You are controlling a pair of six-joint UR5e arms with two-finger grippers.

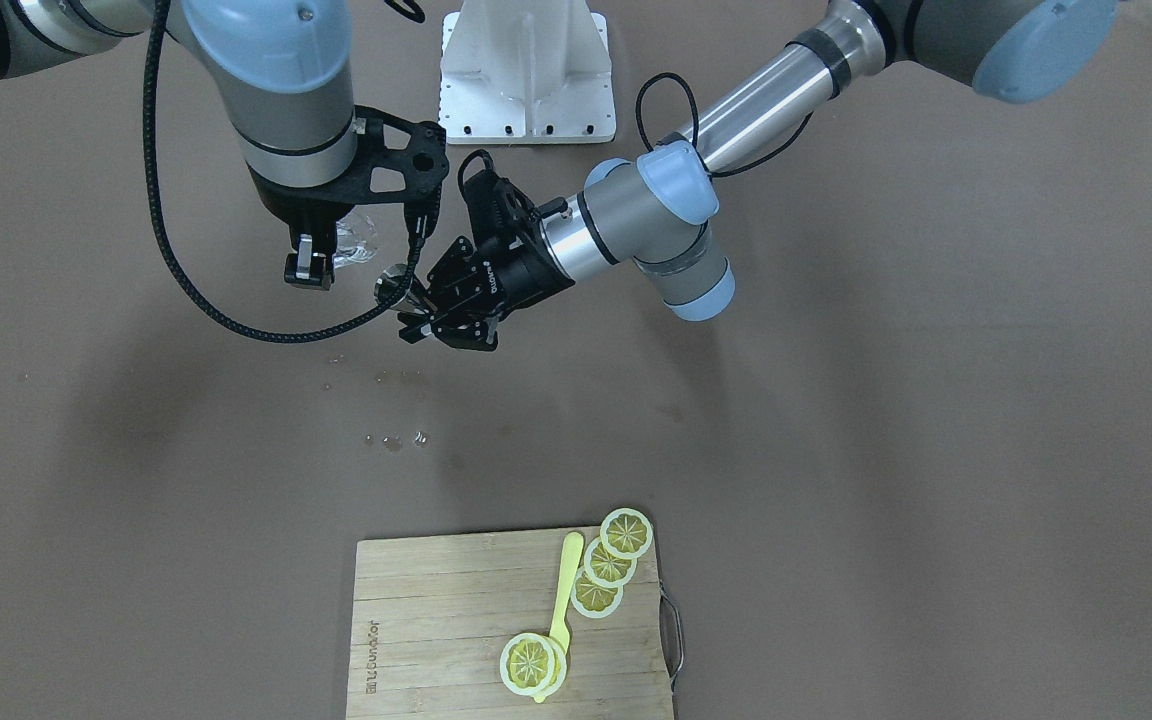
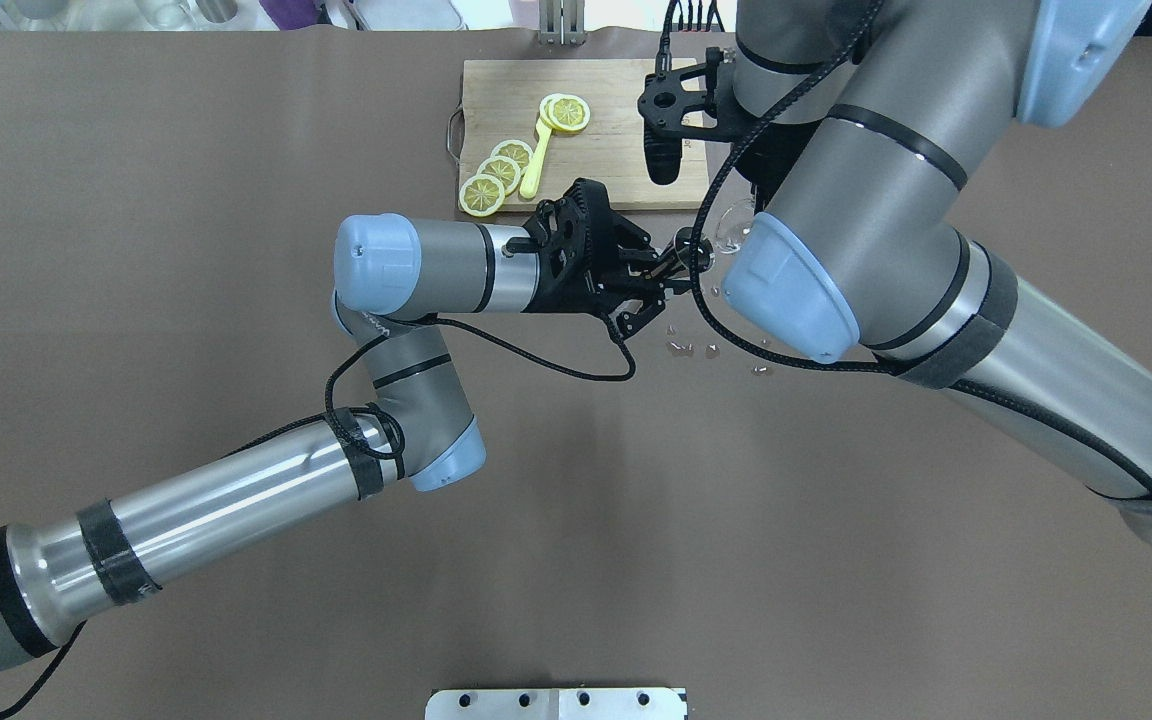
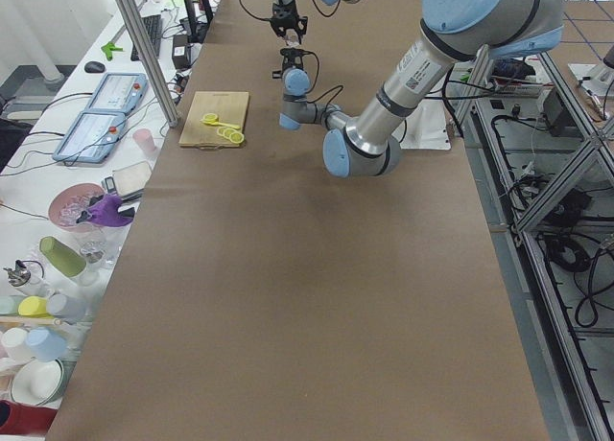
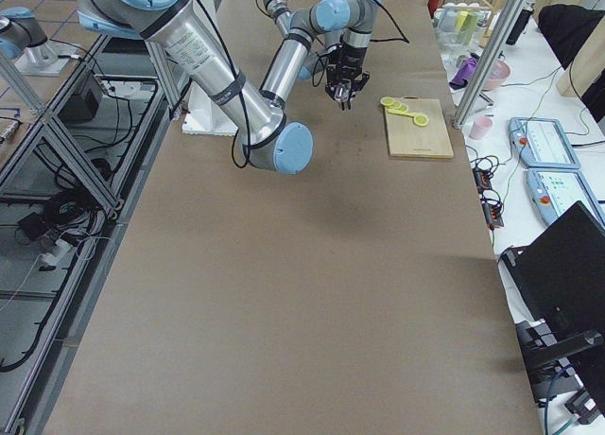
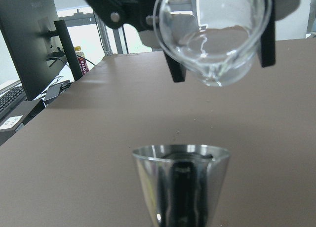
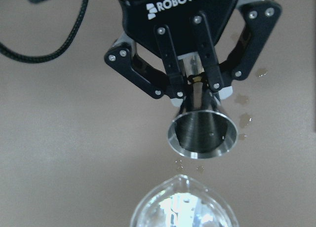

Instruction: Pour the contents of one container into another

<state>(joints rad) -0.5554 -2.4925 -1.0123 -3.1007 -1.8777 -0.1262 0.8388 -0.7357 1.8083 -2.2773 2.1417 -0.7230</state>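
Observation:
My left gripper (image 1: 416,306) is shut on the narrow stem of a small metal cup (image 1: 394,287), which it holds roughly upright, mouth up. In the right wrist view the metal cup (image 6: 200,134) shows its open mouth, with the left gripper (image 6: 198,90) clamped behind it. My right gripper (image 1: 328,258) is shut on a clear glass (image 1: 357,240), which hangs tilted just above and beside the cup. The left wrist view shows the glass (image 5: 213,35) tipped over the metal cup (image 5: 180,183), with a little clear liquid in it.
Droplets of liquid (image 1: 394,441) lie on the brown table below the grippers. A wooden cutting board (image 1: 436,610) with lemon slices (image 1: 608,563) and a yellow spoon (image 1: 565,590) sits at the operators' side. The white mount plate (image 1: 526,75) is at the robot's base.

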